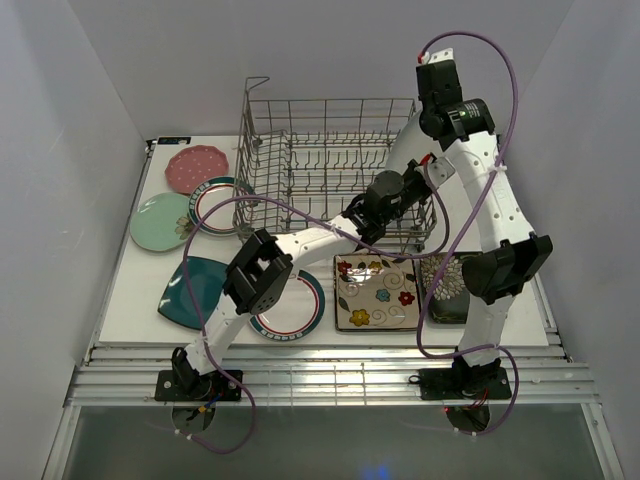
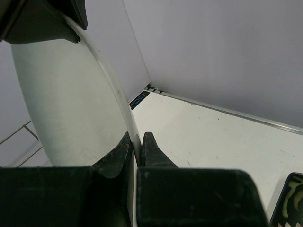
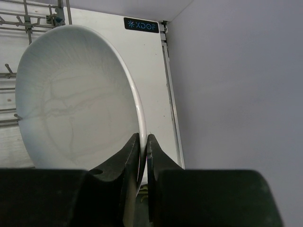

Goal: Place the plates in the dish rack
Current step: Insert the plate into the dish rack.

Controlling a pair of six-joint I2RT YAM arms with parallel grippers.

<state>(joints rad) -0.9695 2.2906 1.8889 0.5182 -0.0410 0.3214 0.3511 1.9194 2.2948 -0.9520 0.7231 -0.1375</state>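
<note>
Top external, left to right: mint green plate, pink dotted plate [image 1: 197, 168] and a rimmed round plate [image 1: 218, 206] cluster at the far left of the desk [image 1: 133, 312]. The teal square plate [image 1: 193, 290] and a second rimmed round [image 1: 292, 306] sit nearer. The dish rack [image 1: 330, 160] stands mid-back with no plate seen in its tines. A floral square plate [image 1: 375, 292] lies in front of it, and a darker floral square [image 1: 448, 290] is partly under the right arm. The white oval plate [image 1: 408, 138] is held on edge, up off the desk at the rack's right end.

Left wrist: left gripper [image 2: 136, 143] is pinched shut on that plate's thin rim. Right wrist: right gripper [image 3: 143, 142] is clamped on the rim too.

Risks, as I judge them:
- Both holds are narrow rim pinches, so the glazed plate could slip or pivot.
- Two arms on one rigid plate means any mismatch in motion twists it loose.
- The lower rim could catch the rack's tall wire side or a tine and get levered out.
- The left arm reaches across the plates lying in front and may brush them.

Room: open slots to the left inside the rack. It is tight on the right, with the side wall near and the purple cables looping by both arms.
</note>
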